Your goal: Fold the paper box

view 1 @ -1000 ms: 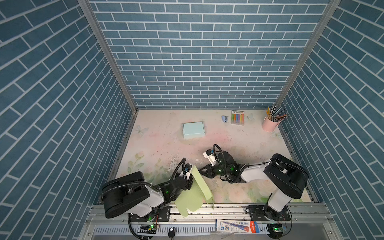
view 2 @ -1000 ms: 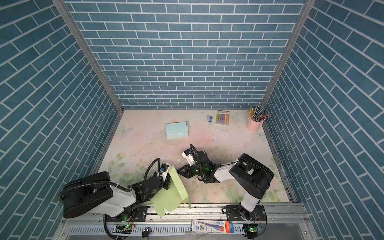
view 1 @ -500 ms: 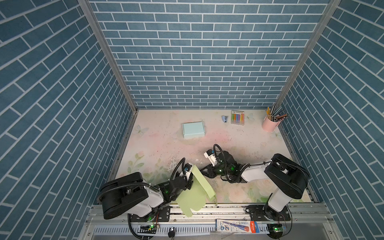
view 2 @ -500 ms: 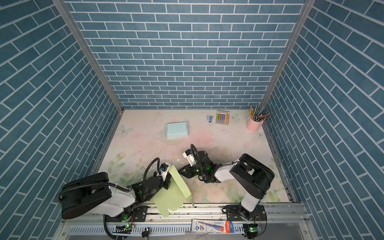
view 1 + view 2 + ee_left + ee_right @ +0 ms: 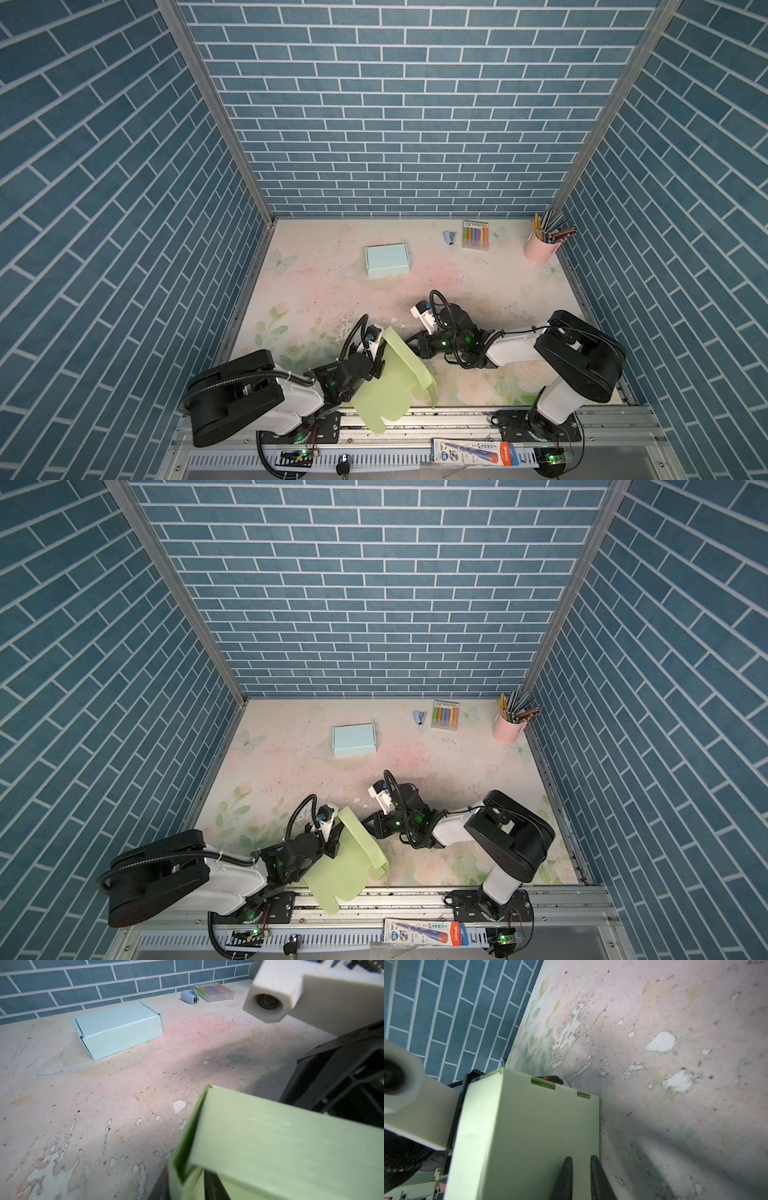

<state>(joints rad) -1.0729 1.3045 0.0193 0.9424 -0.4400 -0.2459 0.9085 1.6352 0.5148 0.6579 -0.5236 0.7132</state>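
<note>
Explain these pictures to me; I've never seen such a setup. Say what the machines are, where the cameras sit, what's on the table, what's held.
Two small robot arms stand at the near edge of the table, each ending in a pair of jaws. Two pictures look down from overhead and are nearly the same; the other two come from a camera on each arm's wrist. On the table lie a light blue box, a stapler, a pack of markers and a pink cup of pencils. The left arm holds a half-folded green paper box, tilted up, one wall between its jaws. The right arm points nearly closed jaws at it, nothing between them.
</note>
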